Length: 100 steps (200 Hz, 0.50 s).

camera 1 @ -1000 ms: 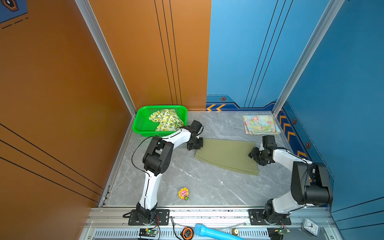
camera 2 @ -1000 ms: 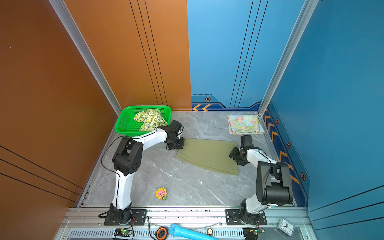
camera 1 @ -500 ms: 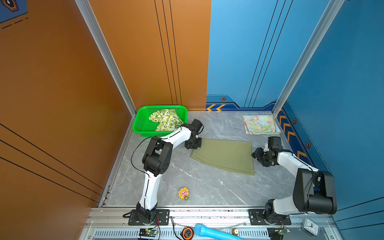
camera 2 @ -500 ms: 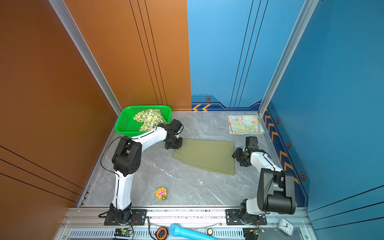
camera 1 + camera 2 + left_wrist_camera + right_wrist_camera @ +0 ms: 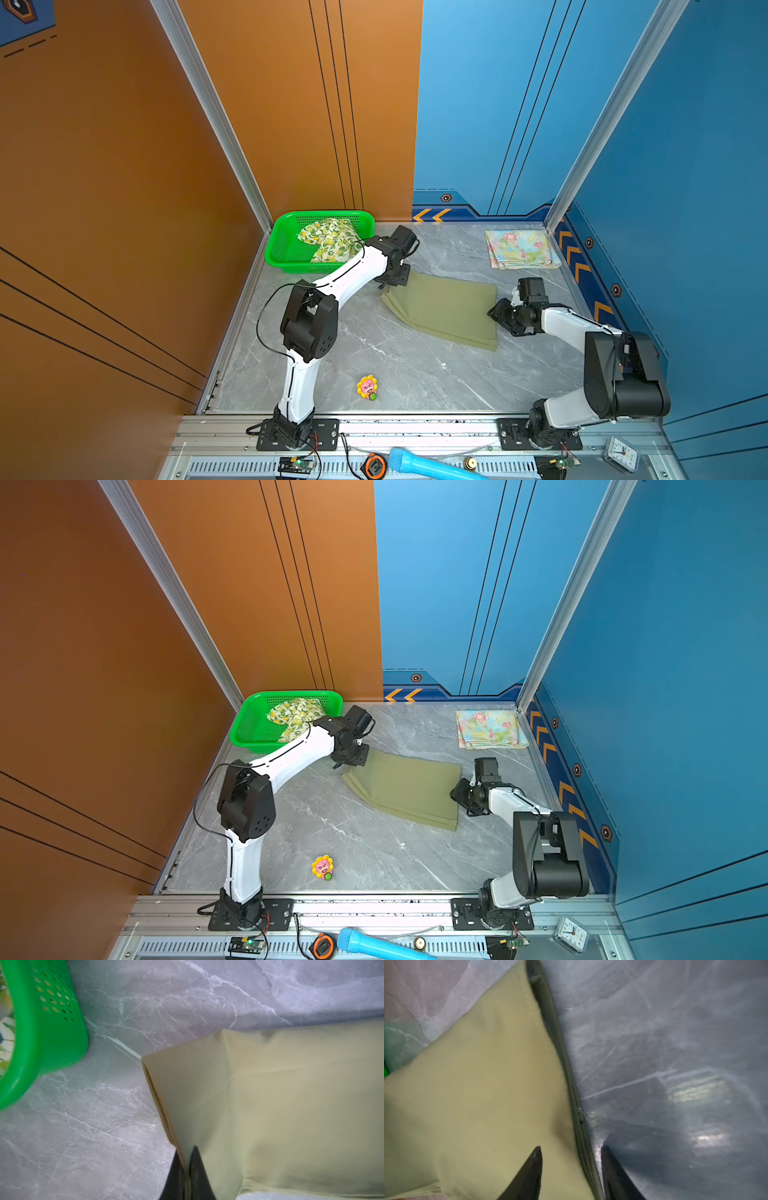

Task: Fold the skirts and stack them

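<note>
Nearest the front of the bench [image 5: 415, 374] lies a small flower toy [image 5: 367, 387], well apart from the cloth and unlikely to interfere. At mid-bench the olive skirt [image 5: 446, 309] lies folded. The right gripper [image 5: 571, 1148] has its jaws apart astride the skirt's layered edge, one finger over cloth and one over bare bench. The left gripper [image 5: 188, 1165] is clamped on the opposite corner, which it holds slightly raised. The likely trouble is here: if the right jaws close on only the upper layers, the lower ones could slip free and the fold would open. A pull from the left side before the right has a firm hold could also drag the skirt askew. The cloth looks thin, matte and smooth, with few wrinkles – several layers show as stacked edges in both wrist views. Farther back, the lemon-print skirt [image 5: 330, 241] sits crumpled and unfolded in the green mesh basket [image 5: 286, 266]. The floral skirt [image 5: 519, 248] lies folded flat in the far right corner – presumably the base of the stack.
</note>
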Each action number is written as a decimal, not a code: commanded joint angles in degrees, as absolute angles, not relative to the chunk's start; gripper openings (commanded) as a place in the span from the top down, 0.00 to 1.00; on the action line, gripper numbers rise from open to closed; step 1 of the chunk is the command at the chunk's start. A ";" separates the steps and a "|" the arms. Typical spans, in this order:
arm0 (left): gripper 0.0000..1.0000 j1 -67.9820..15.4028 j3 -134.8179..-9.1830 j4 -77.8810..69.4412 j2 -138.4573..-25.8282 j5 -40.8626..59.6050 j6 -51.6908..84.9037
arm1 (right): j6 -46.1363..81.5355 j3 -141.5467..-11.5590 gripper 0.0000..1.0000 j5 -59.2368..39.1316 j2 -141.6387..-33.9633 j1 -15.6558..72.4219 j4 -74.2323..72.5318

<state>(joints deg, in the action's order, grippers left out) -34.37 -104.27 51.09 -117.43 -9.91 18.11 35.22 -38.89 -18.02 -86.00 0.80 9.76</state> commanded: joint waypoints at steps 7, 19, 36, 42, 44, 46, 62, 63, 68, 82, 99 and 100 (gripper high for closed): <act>1.00 -37.50 -109.37 55.79 -116.97 -17.42 14.75 | 38.68 -36.84 0.66 -18.09 -88.51 3.08 4.28; 1.00 -38.73 -111.39 56.82 -117.46 -19.08 14.02 | 39.66 -36.39 0.74 -18.11 -89.14 3.98 2.70; 1.00 -40.89 -114.15 58.04 -118.19 -21.08 12.91 | 41.21 -35.82 0.77 -17.46 -89.60 5.60 0.80; 1.00 -41.64 -115.08 58.41 -118.53 -21.70 12.60 | 41.77 -35.62 0.78 -17.13 -89.69 6.21 0.17; 1.00 -41.83 -115.39 58.55 -118.66 -21.84 12.51 | 41.97 -35.54 0.79 -17.00 -89.70 6.41 0.04; 1.00 -42.14 -115.75 58.74 -118.81 -21.98 12.42 | 42.11 -35.52 0.79 -16.89 -89.73 6.55 -0.10; 1.00 -44.19 -118.49 59.85 -119.93 -22.52 12.22 | 43.63 -34.86 0.81 -16.06 -89.78 8.06 -1.98; 1.00 -44.29 -118.61 59.94 -119.95 -22.47 12.22 | 43.70 -34.83 0.81 -15.99 -89.80 8.16 -2.09; 1.00 -44.88 -119.25 60.07 -120.20 -22.13 12.29 | 44.27 -34.72 0.82 -15.69 -89.91 8.59 -2.55; 1.00 -46.57 -121.22 60.65 -121.27 -21.67 12.30 | 45.52 -34.41 0.82 -14.89 -90.22 9.76 -3.93; 1.00 -48.30 -123.55 61.46 -122.95 -20.90 12.39 | 47.11 -33.95 0.83 -13.70 -90.31 11.03 -5.70; 1.00 -48.41 -123.65 61.45 -123.04 -20.82 12.39 | 47.20 -33.94 0.83 -13.70 -90.33 11.14 -5.84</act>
